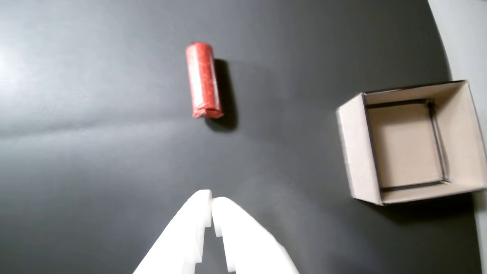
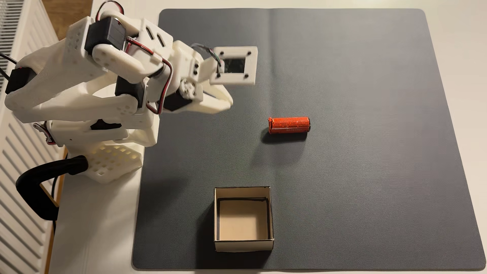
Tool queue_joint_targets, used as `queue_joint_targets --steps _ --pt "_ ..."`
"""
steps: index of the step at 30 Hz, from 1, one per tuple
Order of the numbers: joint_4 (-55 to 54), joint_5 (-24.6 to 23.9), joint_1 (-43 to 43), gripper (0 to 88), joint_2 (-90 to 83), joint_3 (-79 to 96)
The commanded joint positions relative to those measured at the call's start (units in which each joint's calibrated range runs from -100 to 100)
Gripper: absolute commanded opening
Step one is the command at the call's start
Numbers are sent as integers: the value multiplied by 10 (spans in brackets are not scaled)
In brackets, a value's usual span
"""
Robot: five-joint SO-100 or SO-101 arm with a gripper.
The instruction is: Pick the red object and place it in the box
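- Red object (image 2: 288,125) lies on its side mid-mat (image 2: 369,158), dark label print too fine to read.
- Box (image 2: 243,243) sits open and empty, well apart.
- White tool (image 1: 211,199) hovers clenched, gripping nothing.

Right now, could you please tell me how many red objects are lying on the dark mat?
1. The red object lies on its side near the middle of the mat, apart from the box.

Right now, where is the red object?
In the fixed view the red object lies on its side near the mat's middle, right of the gripper and above the box.
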Motion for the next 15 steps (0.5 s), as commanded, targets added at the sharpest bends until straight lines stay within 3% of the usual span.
queue_joint_targets --steps 1,5,11,15 --pt "-5 1 4 12 20 -30" --pt "-58 2 4 21 111 -31" --pt "-216 1 0 143 295 -35" --pt "-306 -3 0 158 407 -50"
